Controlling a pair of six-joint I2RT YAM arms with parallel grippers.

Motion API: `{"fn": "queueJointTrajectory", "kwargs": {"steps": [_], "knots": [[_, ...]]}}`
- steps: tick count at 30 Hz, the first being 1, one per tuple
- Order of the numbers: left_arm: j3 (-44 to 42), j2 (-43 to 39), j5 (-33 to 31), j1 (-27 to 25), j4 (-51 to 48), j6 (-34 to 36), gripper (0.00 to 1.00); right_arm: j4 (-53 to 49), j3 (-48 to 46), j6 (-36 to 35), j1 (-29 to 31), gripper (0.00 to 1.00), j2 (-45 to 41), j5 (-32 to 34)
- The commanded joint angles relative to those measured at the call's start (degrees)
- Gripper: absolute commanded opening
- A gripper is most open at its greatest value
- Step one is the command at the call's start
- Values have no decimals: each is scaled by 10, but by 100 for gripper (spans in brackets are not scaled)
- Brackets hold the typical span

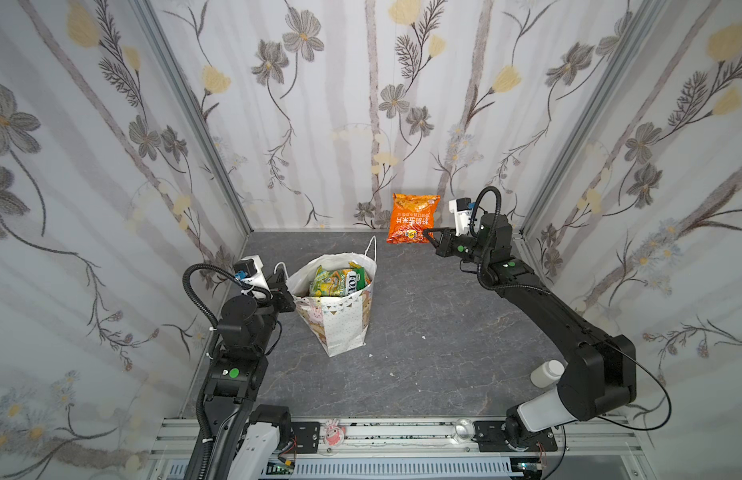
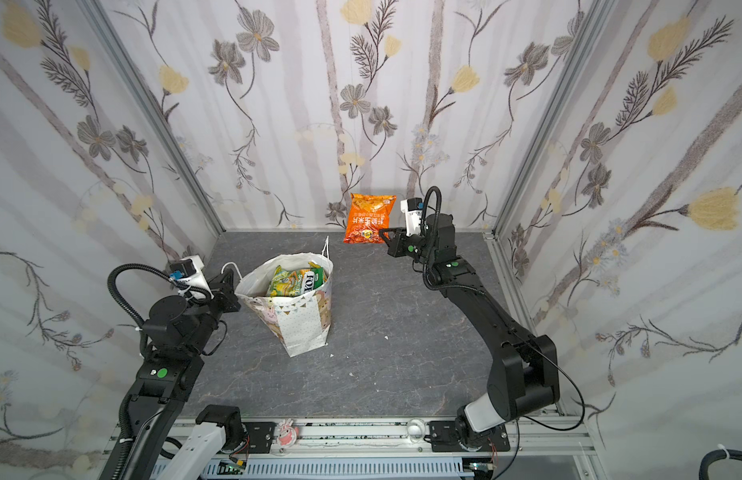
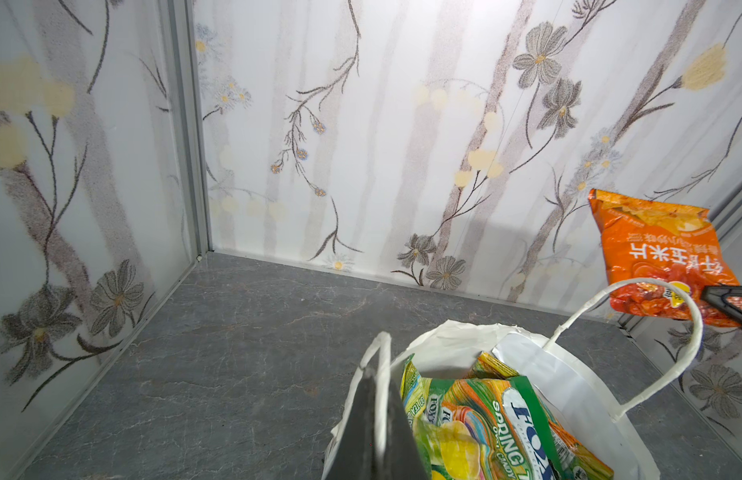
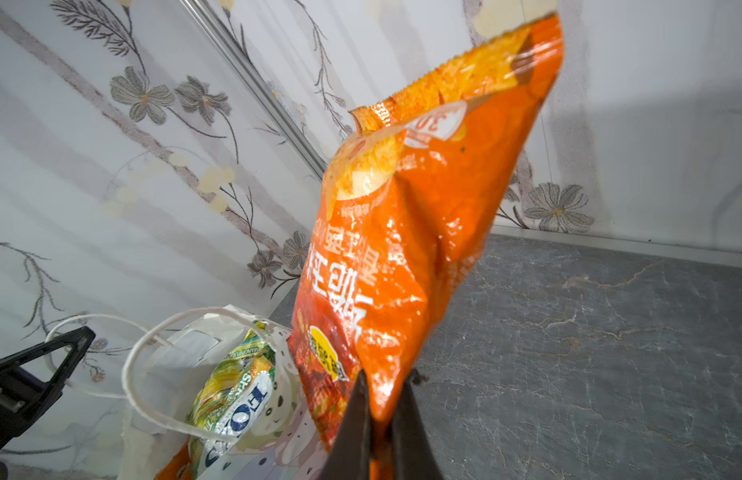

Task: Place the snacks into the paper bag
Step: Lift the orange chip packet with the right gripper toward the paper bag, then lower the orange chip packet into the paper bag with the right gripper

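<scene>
One paper bag (image 1: 344,332), one orange packet (image 1: 411,218) outside it, at least two green-yellow FOX'S packets (image 1: 340,282) inside, one white bottle (image 1: 546,371), one pink figure (image 1: 332,432).

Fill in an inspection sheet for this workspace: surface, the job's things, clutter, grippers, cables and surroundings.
Surface: grey marbled tabletop, small white scraps scattered.
Job's things: paper bag upright and open, FOX'S packets inside; orange packet held near the back.
Clutter: white bottle beside the right arm; pink figure and clear round dish on the front rail.
Grippers: left gripper shut on the paper bag's handle; right gripper shut on the orange packet's corner.
Cables: looped black hose at the left wrist, another at the right.
Surroundings: floral wallpaper panels on three sides.
</scene>
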Motion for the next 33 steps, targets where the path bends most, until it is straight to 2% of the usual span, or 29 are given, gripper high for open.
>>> {"fn": "queueJointTrajectory", "kwargs": {"steps": [1, 6, 11, 18, 21, 28, 33], "knots": [[2, 0, -3, 1, 7, 2, 6, -59, 15, -45, 18, 0, -29, 18], [2, 0, -4, 1, 7, 2, 6, -93, 48, -59, 62, 0, -52, 10], [2, -1, -4, 1, 7, 2, 6, -143, 93, -101, 122, 0, -50, 43], [2, -1, -5, 0, 7, 5, 6, -238, 163, -169, 203, 0, 3, 83], [1, -2, -4, 0, 6, 5, 6, -262, 185, -200, 234, 0, 26, 125], [1, -2, -5, 0, 7, 5, 6, -259, 205, -241, 256, 0, 78, 138], [1, -2, -3, 1, 7, 5, 6, -283, 232, -275, 261, 0, 118, 122]]}}
